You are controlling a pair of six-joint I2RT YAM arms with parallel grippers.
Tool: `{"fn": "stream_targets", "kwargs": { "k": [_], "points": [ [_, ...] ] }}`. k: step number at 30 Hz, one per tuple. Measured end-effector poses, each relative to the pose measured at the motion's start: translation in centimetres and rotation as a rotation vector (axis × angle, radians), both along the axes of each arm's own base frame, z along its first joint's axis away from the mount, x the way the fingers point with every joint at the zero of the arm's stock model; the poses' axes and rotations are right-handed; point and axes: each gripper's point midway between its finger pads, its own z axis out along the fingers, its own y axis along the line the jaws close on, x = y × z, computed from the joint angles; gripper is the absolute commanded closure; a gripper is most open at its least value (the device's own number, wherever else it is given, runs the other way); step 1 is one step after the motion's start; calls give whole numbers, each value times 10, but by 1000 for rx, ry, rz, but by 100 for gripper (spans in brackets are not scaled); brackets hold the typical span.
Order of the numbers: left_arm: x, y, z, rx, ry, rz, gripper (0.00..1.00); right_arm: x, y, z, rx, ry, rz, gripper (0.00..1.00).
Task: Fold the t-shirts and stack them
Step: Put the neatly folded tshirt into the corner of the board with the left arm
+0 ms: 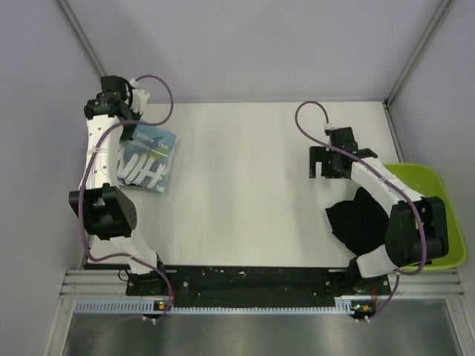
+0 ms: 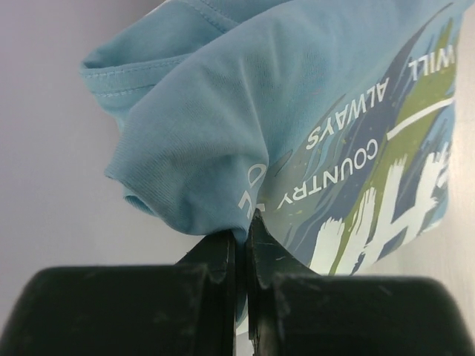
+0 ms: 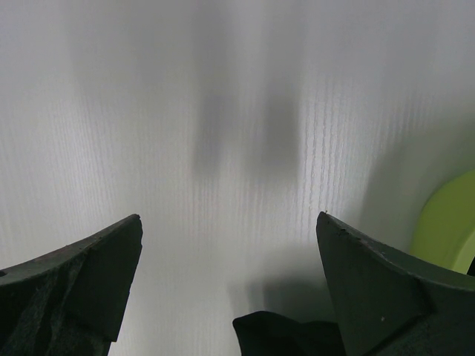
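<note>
The folded light blue t-shirt (image 1: 152, 159), pinched in the left claw (image 2: 243, 241), sits at nine o'clock, and the black t-shirt (image 1: 360, 219) lies crumpled at four o'clock.

The light blue t-shirt (image 1: 148, 159) bears white lettering; black t-shirt (image 1: 360, 219); lime-green bin (image 1: 454, 245).

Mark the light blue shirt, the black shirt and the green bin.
light blue shirt (image 1: 152, 159): top external view, on its printed front.
black shirt (image 1: 356, 222): top external view, middle of the crumpled heap.
green bin (image 1: 434, 180): top external view, bare far inside.
</note>
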Motion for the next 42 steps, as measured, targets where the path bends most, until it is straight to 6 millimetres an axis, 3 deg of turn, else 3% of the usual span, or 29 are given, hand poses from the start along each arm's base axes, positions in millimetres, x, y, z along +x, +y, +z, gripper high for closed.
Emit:
{"fn": "stream_targets", "kwargs": {
  "k": [6, 9, 11, 13, 14, 17, 19, 23, 27, 31, 32, 33, 34, 35, 39, 42],
  "points": [
    [12, 32, -16, -9, -2, 56, 100, 0, 0, 0, -1, 0, 1, 1],
    [26, 57, -42, -11, 23, 110, 97, 0, 0, 0, -2, 0, 2, 1],
    [36, 78, -63, -20, 44, 164, 73, 0, 0, 0, -4, 0, 5, 1],
    [41, 101, -85, -22, 63, 218, 58, 0, 0, 0, -5, 0, 7, 1],
    [39, 114, -96, -17, 76, 254, 42, 0, 0, 0, -5, 0, 7, 1],
    [27, 142, -114, 19, 107, 334, 40, 0, 0, 0, -5, 0, 7, 1],
    [20, 153, -116, 44, 103, 368, 40, 0, 0, 0, -5, 0, 8, 1],
    [17, 148, -107, 67, 73, 367, 41, 0, 0, 0, -5, 0, 8, 1],
    [18, 122, -82, 62, 9, 299, 40, 0, 0, 0, -4, 0, 8, 1],
    [16, 62, -63, 28, -32, 153, 38, 0, 0, 0, -3, 0, 9, 1],
    [17, 41, -61, 14, -37, 104, 33, 0, 0, 0, -1, 0, 10, 1],
    [17, 23, -61, 0, -38, 60, 21, 0, 1, 1, 0, -1, 10, 1],
    [16, -3, -63, -20, -36, -2, 5, 0, 1, 2, 1, -5, 11, 1],
    [14, -28, -68, -40, -25, -65, 1, 0, 1, 5, 4, -13, 12, 1],
    [-9, -118, -95, -127, 42, -292, 1, 0, 2, 16, 18, -60, 15, 1],
    [-33, -169, -112, -217, 64, -435, 1, -2, 4, 22, 38, -96, 24, 1]
  ]
}}
